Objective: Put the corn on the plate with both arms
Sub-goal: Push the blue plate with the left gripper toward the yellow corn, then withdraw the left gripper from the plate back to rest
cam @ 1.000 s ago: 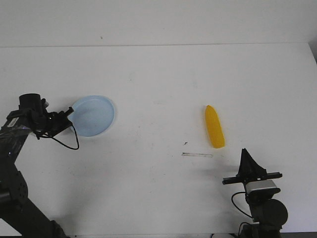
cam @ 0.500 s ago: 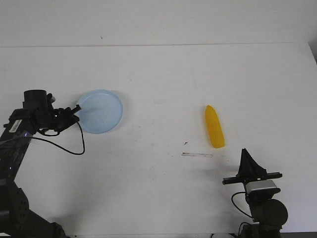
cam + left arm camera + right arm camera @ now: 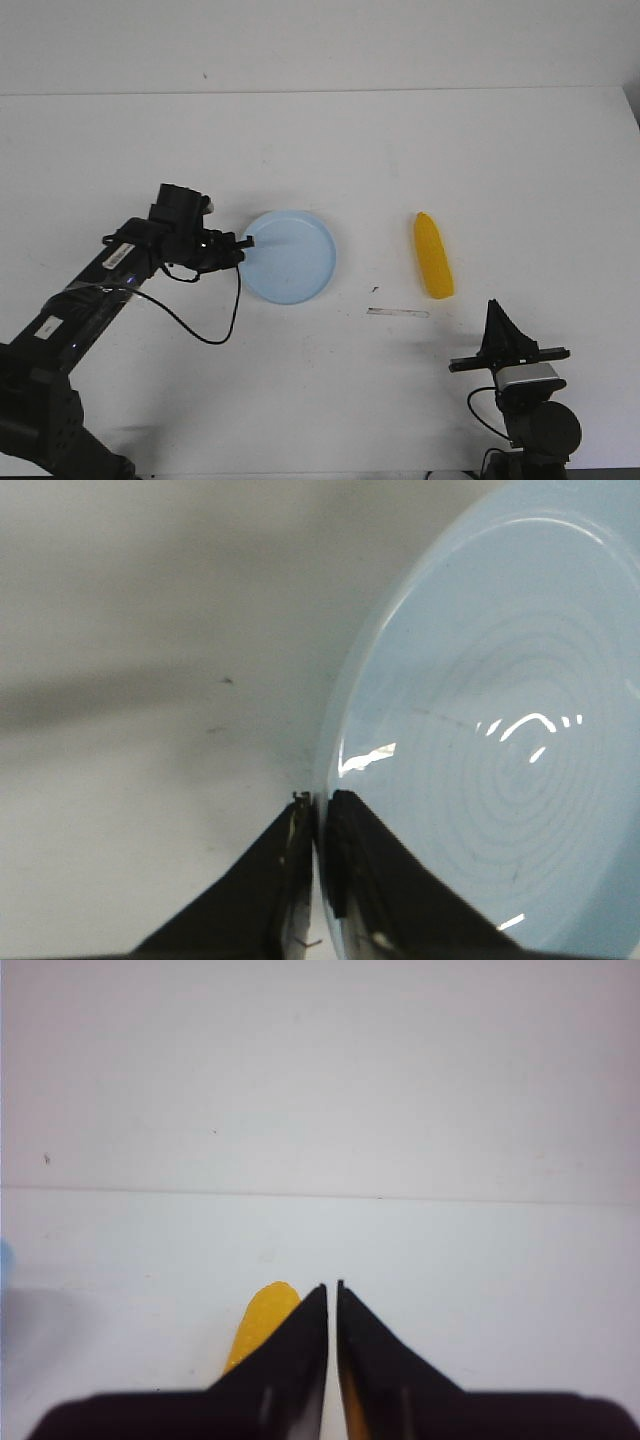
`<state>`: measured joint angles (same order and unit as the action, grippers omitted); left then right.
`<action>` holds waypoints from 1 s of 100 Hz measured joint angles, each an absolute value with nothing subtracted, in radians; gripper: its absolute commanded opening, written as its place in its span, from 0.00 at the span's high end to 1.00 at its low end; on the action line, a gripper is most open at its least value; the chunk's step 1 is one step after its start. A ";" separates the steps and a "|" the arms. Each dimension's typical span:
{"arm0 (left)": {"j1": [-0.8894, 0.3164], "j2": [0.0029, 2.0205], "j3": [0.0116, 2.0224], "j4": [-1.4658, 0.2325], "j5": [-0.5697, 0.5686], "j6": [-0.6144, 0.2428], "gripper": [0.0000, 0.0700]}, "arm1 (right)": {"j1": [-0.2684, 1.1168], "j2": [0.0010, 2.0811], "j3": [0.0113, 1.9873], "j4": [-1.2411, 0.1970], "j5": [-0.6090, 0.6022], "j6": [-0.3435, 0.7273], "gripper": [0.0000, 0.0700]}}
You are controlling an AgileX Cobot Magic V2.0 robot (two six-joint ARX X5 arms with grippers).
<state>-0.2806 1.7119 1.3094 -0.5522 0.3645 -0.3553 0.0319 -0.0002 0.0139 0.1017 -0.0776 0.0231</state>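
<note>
The pale blue plate (image 3: 292, 256) sits left of the table's middle. My left gripper (image 3: 240, 245) is shut on the plate's left rim; in the left wrist view the fingertips (image 3: 318, 802) pinch the rim of the plate (image 3: 480, 740). The yellow corn (image 3: 432, 254) lies on the table right of the plate, pointed end away from me. My right gripper (image 3: 497, 312) is shut and empty, near the front edge, short of the corn. In the right wrist view the corn (image 3: 262, 1328) shows behind the shut fingertips (image 3: 332, 1290).
A thin pale strip (image 3: 398, 312) lies on the table between plate and corn, nearer me. The table's far edge (image 3: 320, 92) runs across the back. The left arm's cable (image 3: 205, 325) hangs in a loop over the table.
My left gripper has carried the plate from the table's left side rightward toward the corn. The right arm and the corn have not moved.
</note>
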 measured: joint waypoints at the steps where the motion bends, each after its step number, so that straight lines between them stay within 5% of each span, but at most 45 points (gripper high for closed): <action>1: -0.288 1.716 1.309 -0.551 0.365 -0.355 1.00 | 0.032 0.000 0.014 0.102 -0.078 0.023 0.98; 19: -0.377 1.774 1.309 -0.548 0.362 -0.355 0.97 | 0.032 0.000 0.014 0.102 -0.078 0.023 0.98; 34: -0.392 1.780 1.309 -0.546 0.315 -0.358 0.69 | 0.032 0.000 0.014 0.102 -0.078 0.023 0.98; 77: -0.360 1.610 1.308 -0.504 0.284 -0.333 0.73 | 0.032 0.000 0.014 0.102 -0.078 0.023 0.98; 92: -0.305 1.462 1.226 -0.334 0.279 -0.267 0.96 | 0.032 0.000 0.014 0.102 -0.078 0.023 0.98; 100: -0.280 1.383 1.124 -0.207 0.276 -0.216 0.96 | 0.032 0.000 0.014 0.102 -0.078 0.023 0.98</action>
